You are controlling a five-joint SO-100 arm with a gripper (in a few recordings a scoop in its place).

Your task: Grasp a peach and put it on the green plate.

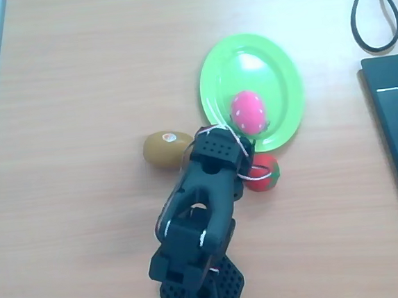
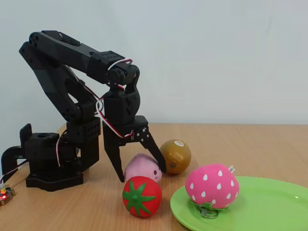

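In the fixed view, the black arm is seen at the left, its gripper lowered with fingers spread around the peach on the counter. A red tomato lies in front, a kiwi behind. Rightmost, a pink dotted strawberry is carried on the green plate.

The peach, small, pale pink and soft-looking, is sitting on the counter between two black fingers, well short of the plate. The lime-green glossy oval plate is lying flat nearby, carrying a pink white-dotted strawberry.
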